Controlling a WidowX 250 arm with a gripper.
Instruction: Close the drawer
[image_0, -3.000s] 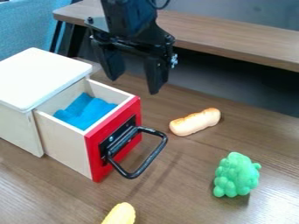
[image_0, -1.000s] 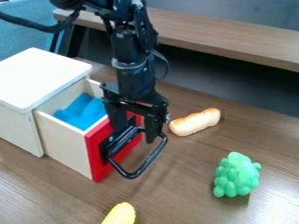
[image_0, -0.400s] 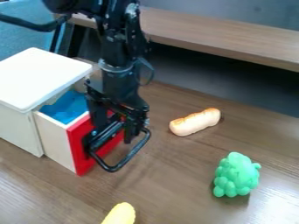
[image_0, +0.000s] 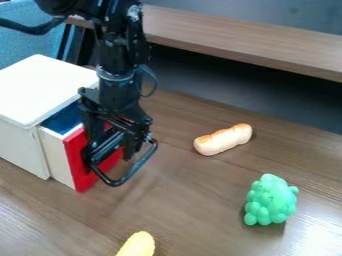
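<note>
A brown wood-grain table (image_0: 200, 200) carries a pale box with a white lid (image_0: 47, 87) at left. The black two-finger gripper (image_0: 113, 150) is at the front of its red-fronted wooden drawer (image_0: 57, 156), partly open, fingers spread moderately by the black metal handle (image_0: 137, 163), gripping nothing visible. Right: lumpy green toy (image_0: 270, 200), tan toy bread roll (image_0: 224, 140) farther back. Near edge: yellow toy (image_0: 138, 245).
</note>
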